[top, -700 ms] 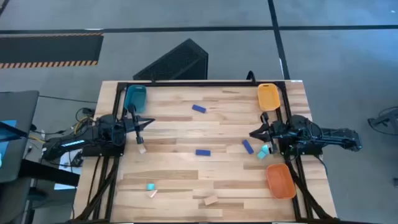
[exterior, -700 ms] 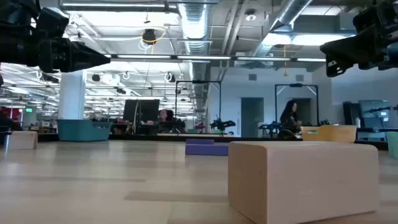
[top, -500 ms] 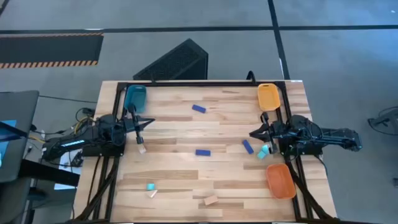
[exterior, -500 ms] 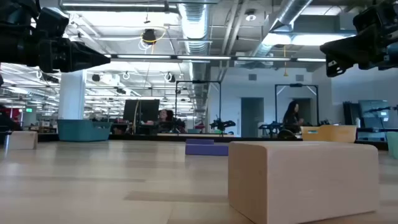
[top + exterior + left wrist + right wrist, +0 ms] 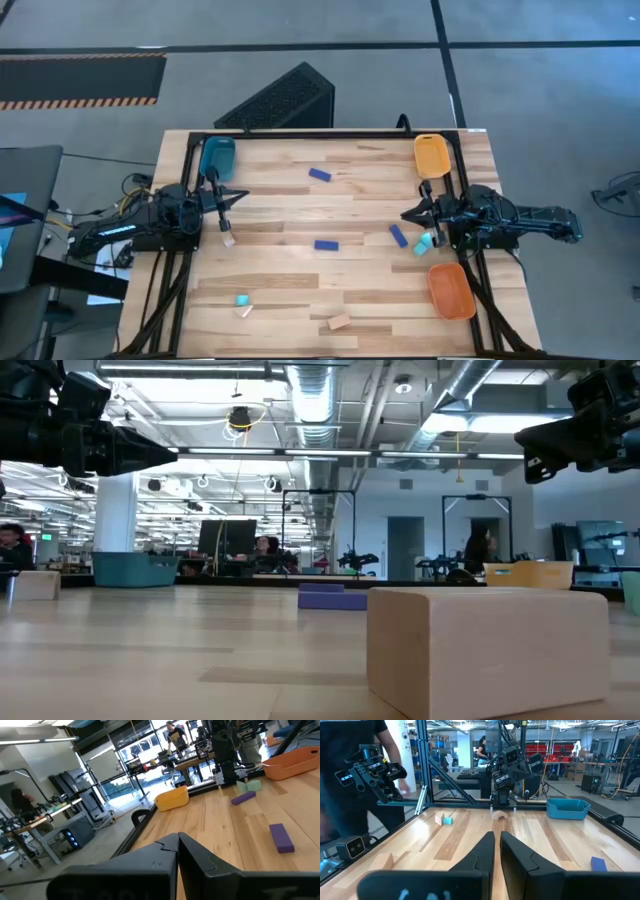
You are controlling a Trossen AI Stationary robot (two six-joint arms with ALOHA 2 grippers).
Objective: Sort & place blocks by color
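Small blocks lie flat and scattered on the wooden table [image 5: 300,210]. There are dark blue ones [image 5: 319,175] [image 5: 326,244] [image 5: 399,236], cyan ones [image 5: 242,299] [image 5: 424,243] and tan ones [image 5: 229,238] [image 5: 339,321]. The low view shows the tan block [image 5: 490,650] close up. My left gripper [image 5: 243,198] hovers shut at the table's left side, pointing toward the middle [image 5: 178,836]. My right gripper [image 5: 403,214] hovers at the right side, facing it, with its fingers almost together and nothing between them [image 5: 497,834].
A blue tray [image 5: 218,157] stands at the far left corner. A yellow-orange tray [image 5: 431,155] is at the far right and an orange tray [image 5: 451,290] at the near right. Black frame rails border the table. People move in the room behind.
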